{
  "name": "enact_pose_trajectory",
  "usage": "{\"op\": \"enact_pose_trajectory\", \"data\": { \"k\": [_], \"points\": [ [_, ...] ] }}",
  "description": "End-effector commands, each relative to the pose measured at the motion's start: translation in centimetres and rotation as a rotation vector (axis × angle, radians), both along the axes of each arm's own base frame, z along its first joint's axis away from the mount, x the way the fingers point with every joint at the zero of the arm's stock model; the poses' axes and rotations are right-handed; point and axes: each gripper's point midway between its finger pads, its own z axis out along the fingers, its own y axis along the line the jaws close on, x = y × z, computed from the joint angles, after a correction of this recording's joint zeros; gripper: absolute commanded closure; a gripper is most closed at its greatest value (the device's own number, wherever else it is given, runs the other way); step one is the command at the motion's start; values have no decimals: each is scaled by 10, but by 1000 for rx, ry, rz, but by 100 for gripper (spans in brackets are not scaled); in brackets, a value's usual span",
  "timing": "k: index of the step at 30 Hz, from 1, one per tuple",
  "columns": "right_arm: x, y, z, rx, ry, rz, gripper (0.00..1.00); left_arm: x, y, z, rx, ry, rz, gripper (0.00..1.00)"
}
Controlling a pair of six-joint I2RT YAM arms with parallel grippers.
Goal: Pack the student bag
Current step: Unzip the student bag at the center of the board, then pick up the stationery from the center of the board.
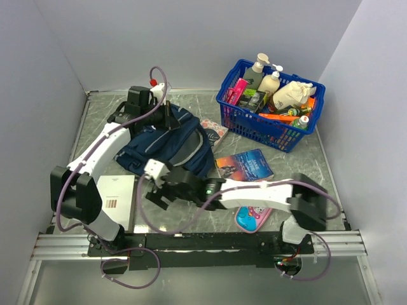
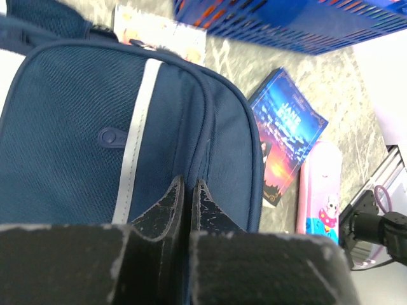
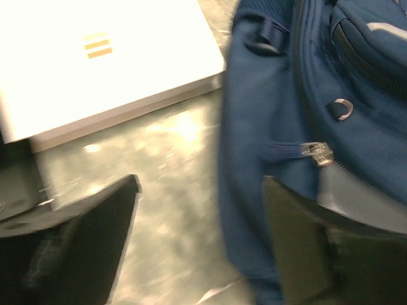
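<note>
Grey marbled table (image 1: 299,175). student bag (image 1: 168,147) lies left of centre, navy with a pale stripe, zip pulls showing. Blue basket (image 1: 280,136) at back right, well apart from bag, full of bottles and packets. White flat box (image 1: 117,194) (orange bars on top) at front left, near bag's near edge. Blue book (image 1: 245,165) right of bag. Pink case (image 1: 251,218) closer to arm bases. Left gripper (image 2: 189,184) at bag's far end, fingers pressed together against seam; cannot tell if fabric is caught. Right gripper (image 3: 200,184) at bag's near edge, fingers spread wide, nothing between them, one over bag, other over table.
</note>
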Motion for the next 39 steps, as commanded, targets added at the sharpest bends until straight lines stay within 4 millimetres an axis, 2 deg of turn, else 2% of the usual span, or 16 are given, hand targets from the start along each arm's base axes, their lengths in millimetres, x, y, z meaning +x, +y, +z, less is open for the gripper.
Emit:
{"op": "enact_pose_trajectory", "data": {
  "k": [1,2,4,5,6,9,10,13,16,20,21,24,28,34,37,39],
  "points": [
    [0,-39,67,238,118,-122,4,-1,-9,91,-100,-330,-108,99],
    [17,-61,58,231,148,-204,3,-3,-8,89,-93,-328,-110,99],
    [26,-97,43,237,295,-354,0,-5,-6,85,-76,-336,-116,99],
    [42,-132,37,256,342,-458,0,-7,-5,80,-69,-332,-116,99],
    [44,-149,30,288,426,-546,0,-7,-3,80,-68,-333,-117,99],
    [50,-230,-7,276,590,-864,0,-10,-2,73,-52,-328,-135,99],
    [36,-259,-26,214,642,-951,0,-10,-2,70,-47,-326,-138,99],
    [24,-307,-45,276,718,-1162,0,-11,-2,66,-46,-316,-141,99],
    [13,-330,-51,386,751,-1258,0,-12,-3,63,-50,-313,-144,99],
    [-6,-373,-64,324,779,-1493,0,-13,-4,65,-56,-315,-150,99],
    [-21,-388,-73,254,805,-1580,0,-13,-4,66,-56,-314,-151,99],
    [-34,-404,-81,157,824,-1700,0,-15,-5,67,-62,-316,-157,99],
    [-46,-408,-94,89,874,-1772,0,-18,-7,68,-77,-311,-171,99],
    [-57,-416,-109,236,893,-1833,0,-21,-8,68,-82,-308,-185,99],
    [-52,-406,-122,335,922,-1791,0,-22,-9,65,-87,-296,-192,99],
    [-37,-390,-126,451,946,-1724,0,-23,-10,65,-96,-289,-193,99]
  ]
}}
